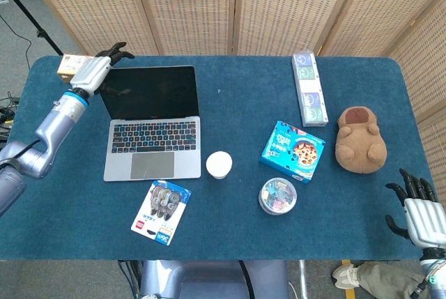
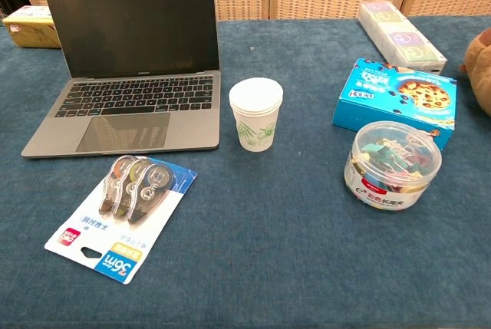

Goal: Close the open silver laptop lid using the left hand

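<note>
reaching in from the table's far left, the left hand [image 1: 94, 69] sits at the top left corner of the laptop [image 1: 150, 121] lid with fingers spread, holding nothing; contact is unclear. the laptop stands open on the blue table [image 1: 230, 236], left of a paper cup [image 1: 219, 164]. the right hand [image 1: 420, 212] hangs off the near right edge, fingers apart

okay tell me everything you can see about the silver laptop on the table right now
The silver laptop sits open on the blue table, toward its far left part, lid upright and screen dark. Its body looks like grey metal, with a black keyboard and a wide trackpad below. The left hand is at the lid's top left corner; whether it touches cannot be told. A correction tape pack lies just in front, a paper cup to its right, both apart from it.
</note>
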